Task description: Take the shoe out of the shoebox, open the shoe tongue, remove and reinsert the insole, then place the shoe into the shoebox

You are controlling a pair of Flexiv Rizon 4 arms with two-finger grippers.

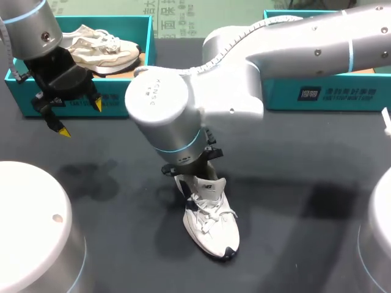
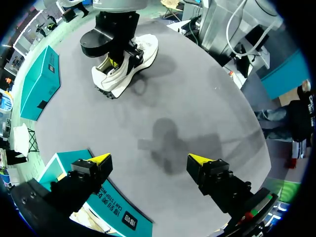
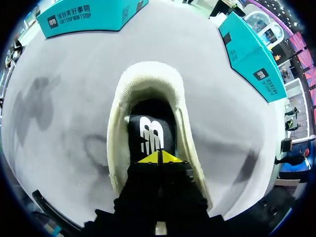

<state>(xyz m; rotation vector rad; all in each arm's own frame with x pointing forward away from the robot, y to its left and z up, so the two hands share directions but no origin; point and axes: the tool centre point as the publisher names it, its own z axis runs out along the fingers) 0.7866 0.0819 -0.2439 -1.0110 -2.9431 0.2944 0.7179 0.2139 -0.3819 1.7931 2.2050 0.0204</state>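
- Right pincer (image 3: 159, 158), closest to its wrist camera, has its yellow tips clenched together, down in the mouth of the shoe (image 3: 114, 123) and just over the insole (image 3: 150, 129).
- Straight ahead of those tips, at 12 o'clock from them, the insole runs along the shoe's length toward the rounded end of the collar. Any pull should, I judge, go up and back along that same line.
- Seen from above, the shoe stands upright on the table (image 1: 293, 183), outside any box. Its toe points to about 5 o'clock and its opening sits at 11 o'clock, under my right wrist.
- Left pincer (image 2: 149, 159) hangs released and empty above the front wall of the shoebox (image 1: 122, 101), at roughly 10 o'clock from the shoe and well apart from it. My right arm is plainly the nearer.
- Whether the closed tips nip the insole or only rest on it, I cannot tell. From above, my own wrist hides the right pincer and the heel, and the pincer body covers the near part of the insole.
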